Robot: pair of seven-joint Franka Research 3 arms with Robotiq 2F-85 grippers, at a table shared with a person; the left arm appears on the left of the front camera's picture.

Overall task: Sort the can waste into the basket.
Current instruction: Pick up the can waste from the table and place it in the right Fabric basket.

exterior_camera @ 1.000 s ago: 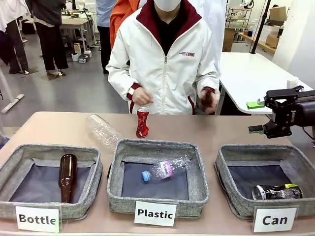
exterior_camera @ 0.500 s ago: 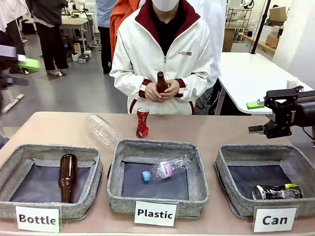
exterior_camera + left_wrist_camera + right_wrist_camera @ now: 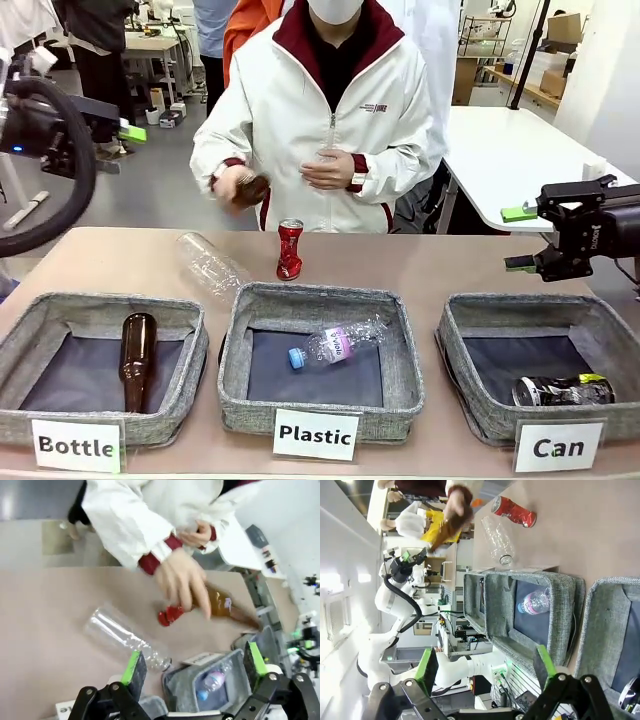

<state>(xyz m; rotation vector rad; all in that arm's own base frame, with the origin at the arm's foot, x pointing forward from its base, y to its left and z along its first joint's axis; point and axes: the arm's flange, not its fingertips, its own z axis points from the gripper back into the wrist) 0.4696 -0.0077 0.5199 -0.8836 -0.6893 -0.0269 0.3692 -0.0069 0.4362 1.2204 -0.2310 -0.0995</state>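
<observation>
Standing upright on the tabletop just behind the far rim of the "Plastic" basket, the crushed red can is on its own, silver top up. An empty clear plastic bottle lies on its side by that basket's far left corner, near the can but apart from it. Inside the "Plastic" basket lies a crumpled clear bottle with a blue cap and a purple label. Left of that basket sits the "Bottle" basket with a brown glass bottle lying in it. To its right sits the "Can" basket, where the black can with yellow-green marks lies on its side in the near right corner. Beyond the "Plastic" basket, at the far side of the tabletop, a person in a white jacket with red cuffs grips a second brown bottle in one hand, blurred, above and left of the red can. The other hand is held at the chest. The left arm hangs high and well to the left of the "Plastic" basket. Its wrist view shows the left jaws wide open, green pads well apart with nothing between them. The right arm is well to the right of the "Plastic" basket, above and behind the "Can" basket. The right jaws are likewise open and empty, pads spread.
</observation>
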